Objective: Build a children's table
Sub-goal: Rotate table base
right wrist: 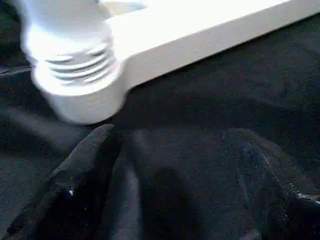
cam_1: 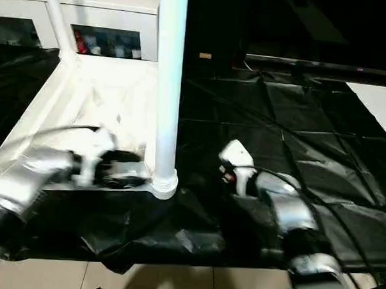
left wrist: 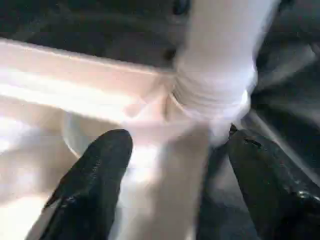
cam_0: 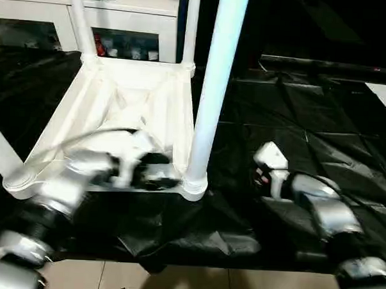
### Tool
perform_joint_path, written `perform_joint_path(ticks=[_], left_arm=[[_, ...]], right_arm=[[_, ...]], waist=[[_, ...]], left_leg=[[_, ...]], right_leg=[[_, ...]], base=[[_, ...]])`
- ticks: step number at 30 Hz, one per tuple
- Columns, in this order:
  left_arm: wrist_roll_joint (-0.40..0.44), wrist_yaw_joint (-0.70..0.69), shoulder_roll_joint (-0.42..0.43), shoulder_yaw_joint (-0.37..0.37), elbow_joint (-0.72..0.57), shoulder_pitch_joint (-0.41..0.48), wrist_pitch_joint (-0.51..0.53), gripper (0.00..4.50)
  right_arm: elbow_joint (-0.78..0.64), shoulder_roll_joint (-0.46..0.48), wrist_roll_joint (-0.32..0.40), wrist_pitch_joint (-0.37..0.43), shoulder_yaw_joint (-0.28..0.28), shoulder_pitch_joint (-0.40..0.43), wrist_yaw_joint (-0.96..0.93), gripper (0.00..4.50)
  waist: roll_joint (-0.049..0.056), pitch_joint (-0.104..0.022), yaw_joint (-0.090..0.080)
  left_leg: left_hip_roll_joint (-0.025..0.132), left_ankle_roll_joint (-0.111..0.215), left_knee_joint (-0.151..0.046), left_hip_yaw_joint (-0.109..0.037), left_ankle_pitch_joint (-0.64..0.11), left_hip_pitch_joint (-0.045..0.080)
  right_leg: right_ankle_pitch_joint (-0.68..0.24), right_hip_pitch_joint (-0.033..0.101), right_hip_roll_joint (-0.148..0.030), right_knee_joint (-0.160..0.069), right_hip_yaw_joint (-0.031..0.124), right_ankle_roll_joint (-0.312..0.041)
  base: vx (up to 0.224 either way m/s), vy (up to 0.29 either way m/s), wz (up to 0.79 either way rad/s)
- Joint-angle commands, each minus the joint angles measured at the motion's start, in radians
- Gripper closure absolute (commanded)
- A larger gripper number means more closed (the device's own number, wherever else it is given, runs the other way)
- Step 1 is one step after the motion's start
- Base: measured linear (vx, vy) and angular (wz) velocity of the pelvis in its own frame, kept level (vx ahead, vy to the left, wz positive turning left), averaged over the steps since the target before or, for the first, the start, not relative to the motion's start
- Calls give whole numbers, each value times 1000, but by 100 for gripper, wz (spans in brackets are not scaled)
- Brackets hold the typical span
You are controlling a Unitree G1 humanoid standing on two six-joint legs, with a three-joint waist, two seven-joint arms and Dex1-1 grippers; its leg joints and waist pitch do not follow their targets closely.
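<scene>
Silver forearms low in front; upside-down children's table [cam_0: 127,109] lay on black sheet [cam_0: 296,123], legs up.
L to R: left gripper [left wrist: 170,185] spread at near rim by corner socket w/ leg [cam_0: 215,88], nothing pinched. Right gripper [right wrist: 170,190] spread, empty, over sheet beside same corner. Table prob. light, stiff, slick plastic; best hold low on leg near socket, or rim.
</scene>
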Motion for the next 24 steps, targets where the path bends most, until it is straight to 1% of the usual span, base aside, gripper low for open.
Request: perform_joint_path(ticks=[1,2,3,4,5,6,7,8,9,10,11,12,13,14,15,16,17,18,19,20,21,22,23,24], left_arm=[[35,-62,12,-35,24,-28,-30,132],[40,-76,14,-40,33,-32,-39,142],[38,-103,12,-41,53,-51,-45,142],[43,-101,8,-41,66,-62,-54,152],[48,-101,5,-41,82,-72,-65,165],[48,-101,5,-41,82,-72,-65,169],[61,-99,-2,-45,109,-86,-89,175],[71,-92,-8,-46,126,-94,-102,186],[71,-92,-9,-46,127,-94,-103,186],[79,-89,-14,-48,145,-102,-116,197],[88,-86,-23,-50,168,-114,-131,204],[97,-87,-31,-54,193,-125,-149,204],[105,-92,-36,-59,212,-135,-162,219],[115,-102,-43,-66,239,-153,-175,231],[116,-102,-44,-66,240,-154,-176,231],[121,-107,-48,-68,253,-162,-183,241],[126,-113,-51,-70,265,-170,-189,241],[133,-116,-54,-72,280,-178,-198,253],[141,-116,-56,-75,295,-185,-207,253],[145,-118,-57,-75,304,-190,-212,265],[155,-125,-60,-76,326,-200,-222,275],[161,-128,-62,-77,340,-206,-229,287],[164,-131,-63,-77,350,-210,-234,293],[166,-136,-62,-78,360,-213,-235,293]], right_arm=[[-55,-23,20,29,17,6,43,77],[-68,-29,22,39,21,11,53,77],[-95,-43,28,57,27,18,68,77],[-104,-50,29,63,29,20,75,77],[-114,-55,29,70,30,23,82,77],[-114,-55,29,70,30,23,82,77],[-127,-61,28,83,31,27,89,77],[-131,-63,28,87,31,28,91,77],[-132,-63,27,88,31,28,91,77],[-138,-64,27,94,29,30,93,77],[-149,-67,30,105,29,34,99,77],[-160,-70,34,116,30,37,104,77],[-170,-74,37,125,32,41,110,77],[-183,-81,41,138,38,45,116,77],[-184,-81,41,139,38,46,117,77],[-190,-83,43,146,39,47,118,77],[-195,-85,44,151,40,49,119,77],[-200,-87,46,156,39,51,120,77],[-204,-87,47,158,39,52,121,77],[-205,-88,48,160,38,52,121,77],[-209,-89,49,163,38,54,120,77],[-213,-90,48,166,38,56,118,77],[-215,-91,48,167,38,58,116,77],[-216,-91,45,165,38,60,113,77]], waist=[[17,-65,7],[18,-65,12],[24,-64,16],[23,-63,18],[21,-65,22],[21,-66,24],[20,-66,24],[22,-66,26],[20,-67,27],[19,-67,28],[21,-67,29],[21,-66,29],[21,-67,30],[20,-68,34],[19,-68,34],[20,-69,34],[22,-68,34],[21,-69,35],[23,-68,35],[22,-69,35],[25,-67,34],[27,-68,35],[26,-69,35],[30,-68,36]], left_leg=[[-19,4,-67,14,-349,6],[-18,2,-66,15,-347,9],[-18,1,-66,15,-346,9],[-18,1,-66,16,-351,11],[-17,-2,-66,16,-349,10],[-18,-5,-64,16,-349,12],[-17,-6,-65,16,-349,12],[-19,-6,-65,16,-347,10],[-19,-8,-65,15,-341,9],[-20,-8,-64,16,-332,8],[-18,-10,-65,15,-331,7],[-20,-9,-64,16,-333,8],[-20,-7,-63,17,-333,10],[-19,-6,-63,15,-325,7],[-20,-5,-64,15,-325,7],[-19,-6,-63,15,-322,8],[-19,-7,-64,15,-322,8],[-19,-9,-63,15,-319,8],[-20,-9,-63,15,-320,7],[-20,-8,-63,15,-318,7],[-21,-8,-62,16,-322,7],[-20,-10,-62,15,-325,9],[-20,-9,-62,15,-322,7],[-19,-11,-62,14,-324,8]], right_leg=[[-318,49,-29,-77,20,-185],[-314,48,-29,-77,20,-188],[-305,48,-30,-76,21,-193],[-310,47,-29,-79,21,-192],[-298,49,-30,-76,22,-196],[-297,48,-31,-75,21,-199],[-295,48,-31,-75,21,-200],[-294,50,-31,-76,21,-197],[-291,52,-32,-74,21,-196],[-287,52,-32,-75,21,-196],[-285,53,-34,-73,21,-197],[-290,52,-31,-76,20,-194],[-290,51,-31,-78,21,-194],[-280,55,-33,-74,21,-191],[-282,54,-32,-76,21,-190],[-278,55,-34,-74,21,-192],[-276,54,-33,-76,21,-195],[-270,55,-34,-73,20,-199],[-262,55,-32,-74,20,-201],[-258,56,-33,-73,20,-202],[-261,55,-32,-76,20,-203],[-261,55,-33,-73,20,-205],[-261,57,-34,-74,20,-205],[-262,56,-34,-73,20,-208]], base=[[0,0,0],[0,0,0],[0,0,0],[0,0,0],[0,0,0],[0,0,0],[0,0,0],[0,0,0],[0,0,0],[0,0,0],[0,0,0],[0,0,0],[0,0,0],[0,0,0],[0,0,0],[0,0,0],[0,0,0],[0,0,0],[0,0,0],[0,0,0],[0,0,0],[0,0,0],[0,0,0],[0,0,0]])
